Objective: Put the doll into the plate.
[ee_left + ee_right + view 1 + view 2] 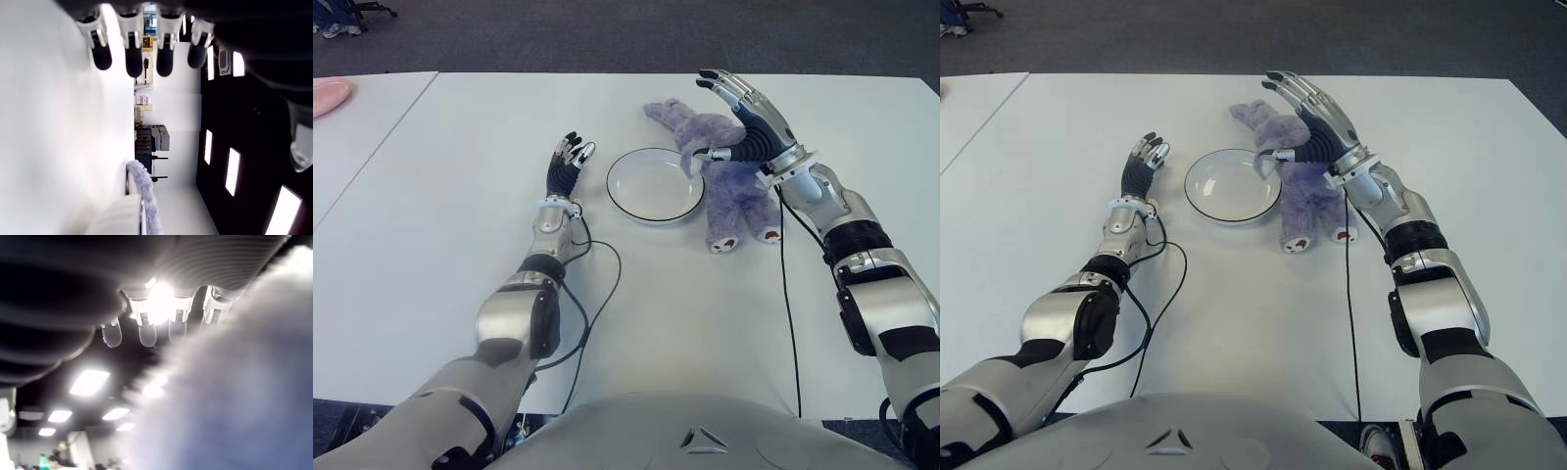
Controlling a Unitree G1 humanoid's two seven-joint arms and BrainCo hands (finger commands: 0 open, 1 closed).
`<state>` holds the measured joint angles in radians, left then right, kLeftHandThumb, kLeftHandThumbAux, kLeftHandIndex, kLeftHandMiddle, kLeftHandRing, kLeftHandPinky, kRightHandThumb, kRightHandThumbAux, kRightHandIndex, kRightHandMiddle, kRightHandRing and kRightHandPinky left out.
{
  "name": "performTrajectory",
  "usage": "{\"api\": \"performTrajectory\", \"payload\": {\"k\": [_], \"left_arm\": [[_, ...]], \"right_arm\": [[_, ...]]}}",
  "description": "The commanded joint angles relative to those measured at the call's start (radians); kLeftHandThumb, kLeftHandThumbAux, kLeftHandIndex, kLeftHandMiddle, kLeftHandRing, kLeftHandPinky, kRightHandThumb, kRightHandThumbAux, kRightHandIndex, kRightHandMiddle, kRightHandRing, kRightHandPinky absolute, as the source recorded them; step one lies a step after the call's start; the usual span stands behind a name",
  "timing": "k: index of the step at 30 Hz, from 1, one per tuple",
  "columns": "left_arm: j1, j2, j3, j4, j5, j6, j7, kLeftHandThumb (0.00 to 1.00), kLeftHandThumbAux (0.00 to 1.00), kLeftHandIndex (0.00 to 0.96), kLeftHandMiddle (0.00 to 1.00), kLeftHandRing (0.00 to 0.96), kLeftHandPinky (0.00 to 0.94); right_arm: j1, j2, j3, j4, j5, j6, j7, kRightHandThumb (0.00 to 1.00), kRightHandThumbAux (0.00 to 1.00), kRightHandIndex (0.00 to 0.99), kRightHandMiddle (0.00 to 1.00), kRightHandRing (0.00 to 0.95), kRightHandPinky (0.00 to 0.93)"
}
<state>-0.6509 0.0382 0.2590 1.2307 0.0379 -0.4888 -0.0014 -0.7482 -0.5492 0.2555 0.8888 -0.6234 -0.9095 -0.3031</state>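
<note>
A purple plush doll lies on the white table, just right of a round white plate with a dark rim. My right hand hovers right over the doll's upper body with its fingers spread and nothing held; the thumb reaches toward the plate's right rim. In the right wrist view the doll's fur fills the space beside the extended fingertips. My left hand shows left of the plate, fingers relaxed and holding nothing.
A pink object sits on a neighbouring table at the far left. Black cables trail across the table from both arms. Dark floor lies beyond the far table edge.
</note>
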Motion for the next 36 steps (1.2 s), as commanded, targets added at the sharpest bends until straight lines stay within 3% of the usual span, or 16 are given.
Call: {"api": "performTrajectory", "payload": {"k": [1, 7, 17, 36], "left_arm": [[0.189, -0.05, -0.006, 0.13, 0.007, 0.123, -0.005, 0.0, 0.508, 0.139, 0.14, 0.133, 0.125], [0.189, -0.052, -0.01, 0.129, 0.011, 0.118, -0.001, 0.0, 0.496, 0.138, 0.137, 0.13, 0.117], [0.188, -0.055, -0.024, 0.129, 0.026, 0.117, 0.029, 0.0, 0.489, 0.128, 0.123, 0.116, 0.105], [0.189, -0.05, -0.028, 0.127, 0.039, 0.11, 0.028, 0.0, 0.485, 0.132, 0.124, 0.116, 0.102]], "right_arm": [[-0.016, -0.037, 0.029, 0.077, -0.073, 0.032, -0.087, 0.095, 0.46, 0.0, 0.0, 0.0, 0.0], [-0.036, -0.078, 0.03, 0.108, -0.084, 0.025, -0.114, 0.026, 0.468, 0.02, 0.0, 0.0, 0.0], [0.01, -0.127, 0.056, 0.184, -0.099, 0.017, -0.158, 0.038, 0.499, 0.041, 0.0, 0.0, 0.0], [0.008, -0.133, 0.086, 0.271, -0.086, 0.067, -0.177, 0.052, 0.486, 0.045, 0.0, 0.0, 0.0]]}}
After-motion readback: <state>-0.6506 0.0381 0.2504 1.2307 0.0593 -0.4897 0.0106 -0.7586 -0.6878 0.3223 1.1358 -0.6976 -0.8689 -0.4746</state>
